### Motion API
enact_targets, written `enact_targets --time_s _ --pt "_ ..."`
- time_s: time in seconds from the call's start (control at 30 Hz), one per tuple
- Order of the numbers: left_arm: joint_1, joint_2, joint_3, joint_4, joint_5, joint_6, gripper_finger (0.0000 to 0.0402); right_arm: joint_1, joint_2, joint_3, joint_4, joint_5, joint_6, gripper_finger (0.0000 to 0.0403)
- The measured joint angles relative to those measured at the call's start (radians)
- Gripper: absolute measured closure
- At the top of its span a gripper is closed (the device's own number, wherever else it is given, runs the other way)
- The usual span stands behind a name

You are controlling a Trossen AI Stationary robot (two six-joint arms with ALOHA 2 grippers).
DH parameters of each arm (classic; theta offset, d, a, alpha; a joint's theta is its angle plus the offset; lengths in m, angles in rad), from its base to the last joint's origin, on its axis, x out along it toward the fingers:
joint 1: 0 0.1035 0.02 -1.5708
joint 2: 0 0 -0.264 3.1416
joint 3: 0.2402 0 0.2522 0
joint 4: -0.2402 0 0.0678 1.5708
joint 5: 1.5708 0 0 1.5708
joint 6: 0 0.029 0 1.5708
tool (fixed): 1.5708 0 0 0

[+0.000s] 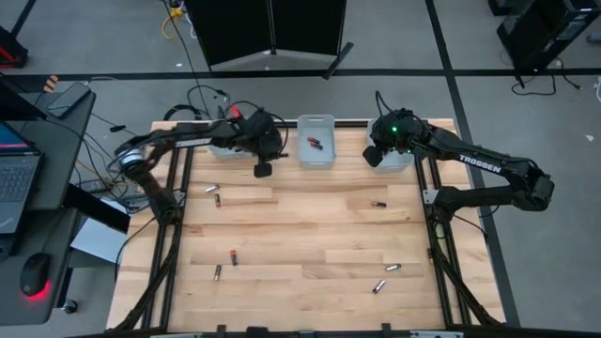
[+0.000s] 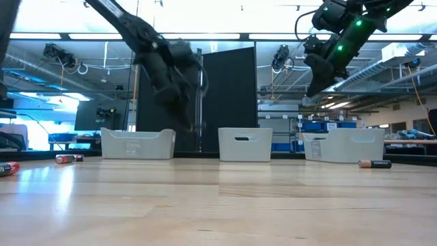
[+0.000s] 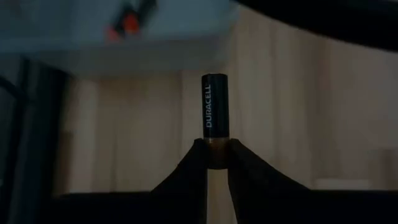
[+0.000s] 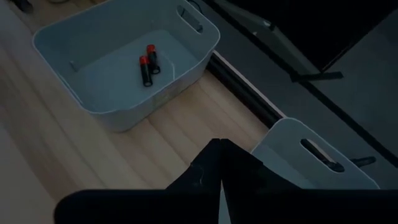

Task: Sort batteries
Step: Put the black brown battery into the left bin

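My left gripper hangs above the table's far part, between the left bin and the middle bin. It is shut on a black battery with a copper end. My right gripper is shut and holds nothing. It hovers at the near left corner of the right bin. Two black batteries with red ends lie on the middle bin's floor. Several loose batteries lie on their sides on the wood, among them one at the left, one at the right and one near the front. My left gripper pinches the battery's copper end between its two fingertips. The black body with its white lettering sticks straight out beyond the tips, in line with the fingers. The battery is lifted clear of the table.
Three translucent bins stand in a row along the far edge. More batteries lie near the front right and front left. Black frame rails run along both table sides. The middle of the table is bare wood.
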State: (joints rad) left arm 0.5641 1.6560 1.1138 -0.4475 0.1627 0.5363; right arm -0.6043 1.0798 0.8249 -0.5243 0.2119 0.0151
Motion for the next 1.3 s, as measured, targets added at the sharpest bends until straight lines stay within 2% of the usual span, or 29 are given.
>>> enact_targets --time_s 0.1,0.2,0.33,0.53,0.63,0.77,0.93,1.3 --pt "-0.004 -0.103 -0.051 0.049 0.027 -0.051 0.036 0.0 0.0 0.0 0.016 -0.002 0.0 0.0383" --pt "-0.003 -0.205 -0.104 0.099 0.11 -0.109 0.036 0.001 0.0 0.0 0.036 -0.015 0.0 0.0383" --pt "-0.004 -0.318 -0.163 0.191 0.226 -0.203 0.036 0.004 0.0 0.0 0.09 -0.117 0.0 0.0383" --pt "-0.004 -0.373 -0.21 0.368 0.418 -0.38 0.036 0.07 0.0 0.0 0.227 -0.258 0.0 0.0383" --pt "-0.017 -0.359 -0.222 0.432 0.461 -0.442 0.036 0.131 0.001 0.0 0.299 -0.284 0.007 0.0383" --pt "-0.038 -0.342 -0.221 0.468 0.399 -0.465 0.036 0.223 0.031 0.001 0.41 -0.285 0.039 0.0383" --pt "-0.07 -0.335 -0.221 0.442 0.205 -0.448 0.036 0.308 0.143 0.001 0.607 -0.285 0.098 0.0383" --pt "-0.161 -0.335 -0.22 0.402 -0.086 -0.459 0.036 0.325 0.473 0.002 1.12 -0.283 0.151 0.0383"
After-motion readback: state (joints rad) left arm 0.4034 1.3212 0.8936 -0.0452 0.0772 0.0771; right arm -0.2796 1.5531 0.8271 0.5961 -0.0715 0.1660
